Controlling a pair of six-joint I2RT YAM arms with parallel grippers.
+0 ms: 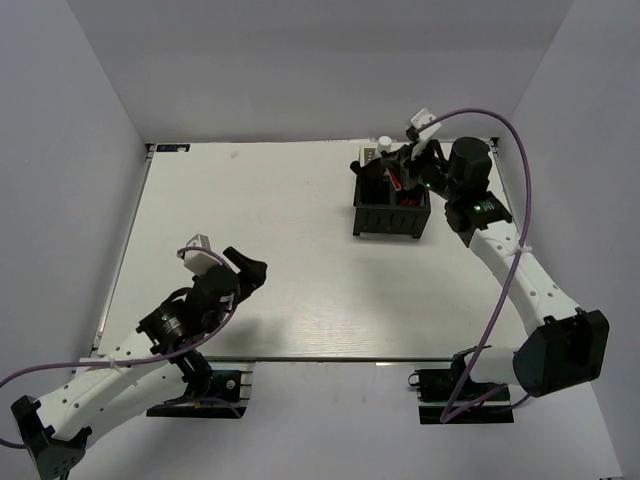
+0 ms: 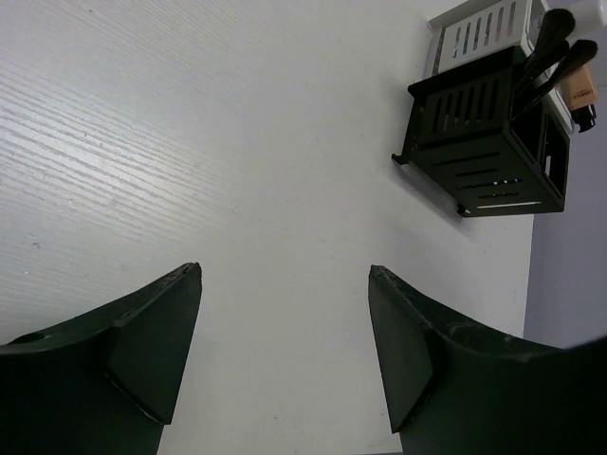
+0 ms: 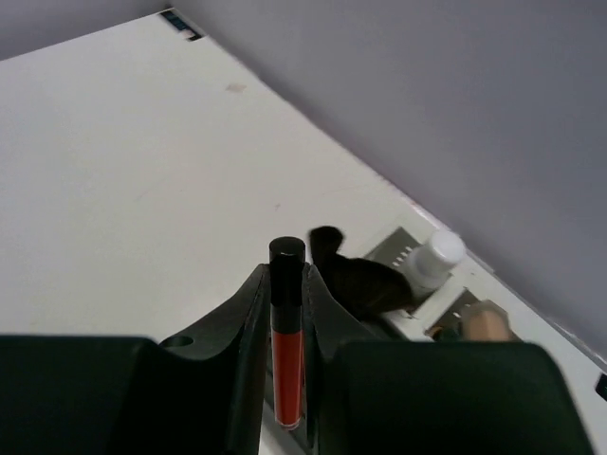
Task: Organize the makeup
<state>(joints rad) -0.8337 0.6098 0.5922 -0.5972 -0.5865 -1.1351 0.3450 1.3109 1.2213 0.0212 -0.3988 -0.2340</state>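
My right gripper [image 3: 286, 277] is shut on a thin red pencil-like tube with a black cap [image 3: 287, 365], held upright between the fingers. In the top view it hangs over the black compartment box [image 1: 390, 222] at the far right. Black brushes [image 3: 365, 282], a white bottle [image 3: 435, 254] and a tan bottle [image 3: 486, 322] show just beyond the fingers. The left wrist view shows the box [image 2: 493, 166] from afar with brushes [image 2: 550, 45] standing in it and a tan bottle [image 2: 580, 90] in the white holder behind it. My left gripper [image 2: 285, 277] is open over bare table, with nothing between its fingers.
A white slotted holder [image 2: 472, 34] stands behind the black box, near the table's far edge. The back wall rises close behind it. The right arm [image 1: 510, 270] stretches along the table's right side. The left gripper [image 1: 245, 272] hovers at the near left.
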